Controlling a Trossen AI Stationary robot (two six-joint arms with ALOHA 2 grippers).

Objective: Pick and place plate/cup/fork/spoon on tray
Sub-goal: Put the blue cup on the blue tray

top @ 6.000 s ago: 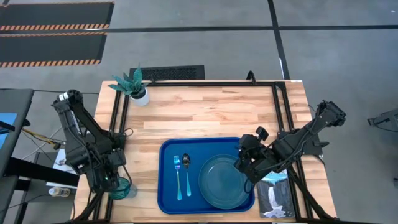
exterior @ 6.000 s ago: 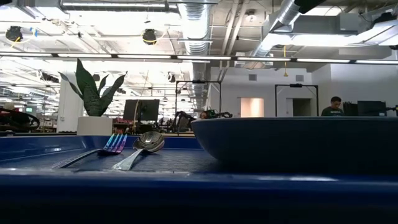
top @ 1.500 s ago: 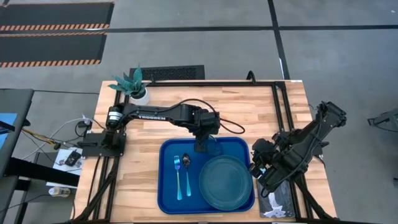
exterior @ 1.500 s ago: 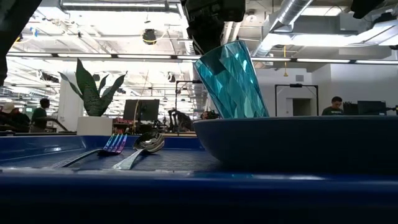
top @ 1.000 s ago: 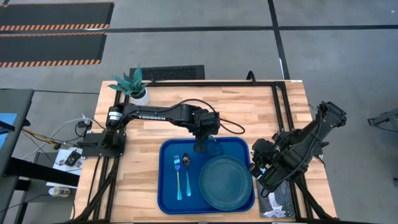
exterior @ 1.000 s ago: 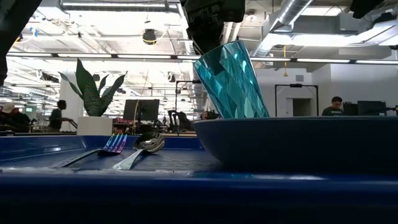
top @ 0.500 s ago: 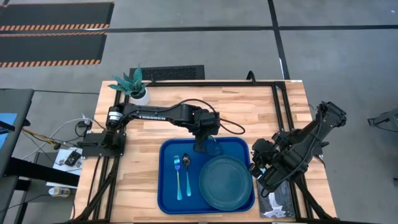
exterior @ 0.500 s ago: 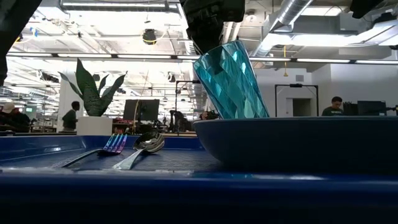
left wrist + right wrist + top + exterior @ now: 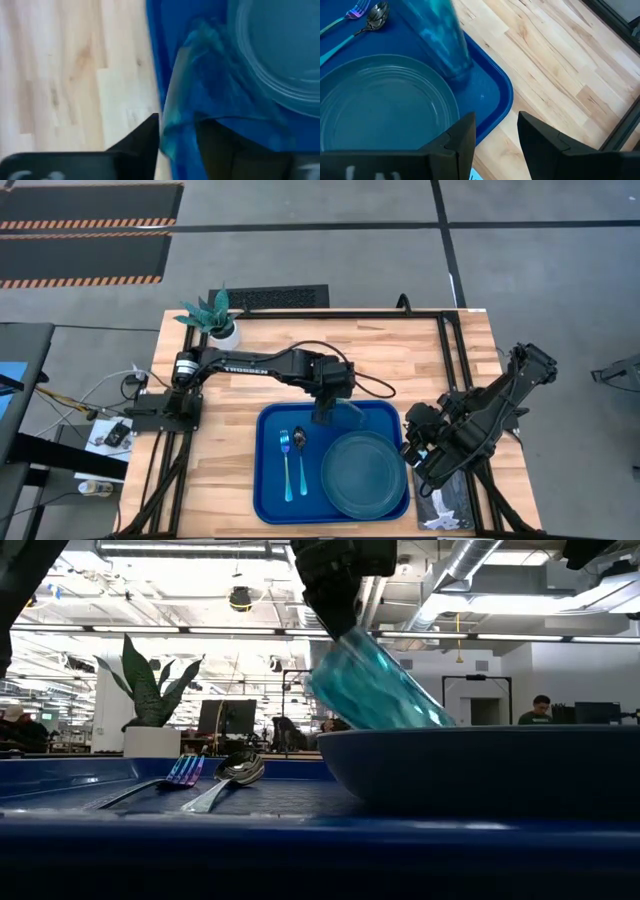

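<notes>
"TROSSEN" on left arm (image 9: 245,366). Left gripper (image 9: 322,416) grips tilted cup (image 9: 372,688) over tray (image 9: 270,480), just beyond plate (image 9: 362,472). Right gripper (image 9: 494,131) open.

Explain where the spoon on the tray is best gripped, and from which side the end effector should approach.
Grip the spoon mid-handle, coming straight down from above. It lies flat on the tray, so only a top approach probably fits. The fork lies close on one side, while the plate sits farther off; fingers should straddle the slim handle across its width, away from the bowl.
</notes>
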